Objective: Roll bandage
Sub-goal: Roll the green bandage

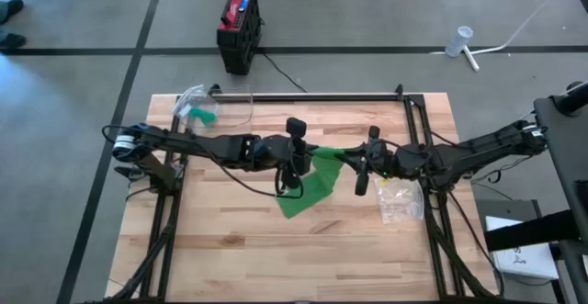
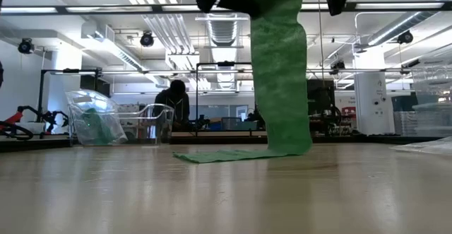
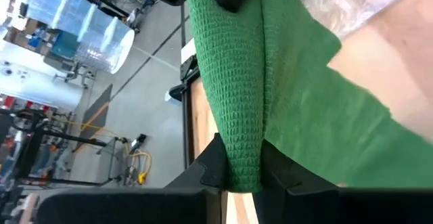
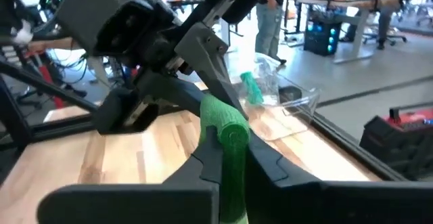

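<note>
The green bandage [image 1: 312, 189] is held up above the middle of the table between my two grippers. My left gripper [image 1: 305, 164] comes in from the table's left and is shut on it. My right gripper [image 1: 354, 160] faces it from the right and is also shut on it. A short gathered stretch of the bandage [image 1: 329, 152] spans the gap between them. The rest hangs down as a broad strip [image 2: 280, 71], and its lower end [image 2: 226, 156] lies flat on the wood. My left gripper pinches a gathered band of the bandage [image 3: 242, 160] between its two fingers, coming from the table's left and slanting a little downward. The cloth runs on from the fingers toward the other gripper and spreads out beside them. My right gripper pinches the bunched, partly rolled upper end of the bandage [image 4: 229, 139] between its two fingers, coming level from the table's right. That end is lifted clear of the table, just in front of the left gripper's fingers.
A clear plastic container with something green in it [image 1: 197, 106] sits at the table's far left. A clear plastic bag [image 1: 401, 201] lies under the right arm. A metal rail [image 1: 312, 95] runs along the far edge. A red and black box [image 1: 239, 27] stands on the floor beyond.
</note>
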You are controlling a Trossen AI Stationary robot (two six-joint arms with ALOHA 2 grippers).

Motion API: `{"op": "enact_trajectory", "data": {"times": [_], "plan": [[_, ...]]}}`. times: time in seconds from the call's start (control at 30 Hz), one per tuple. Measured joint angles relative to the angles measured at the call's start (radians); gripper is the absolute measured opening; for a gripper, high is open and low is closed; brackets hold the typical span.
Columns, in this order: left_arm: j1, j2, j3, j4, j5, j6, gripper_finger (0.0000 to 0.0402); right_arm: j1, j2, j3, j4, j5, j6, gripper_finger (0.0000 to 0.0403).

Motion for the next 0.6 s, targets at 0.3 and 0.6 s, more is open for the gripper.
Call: {"op": "enact_trajectory", "data": {"times": [0.3, 0.6], "plan": [[0.03, -0.169, -0.014, -0.254, 0.294, -0.315, 0.0098, 0.001, -0.001, 0.102, -0.003, -0.012, -0.202, 0.0017], [0.166, -0.361, -0.468, 0.338, 0.553, -0.381, 0.0217, 0.001, 0.001, 0.112, 0.116, -0.014, -0.347, 0.0017]]}}
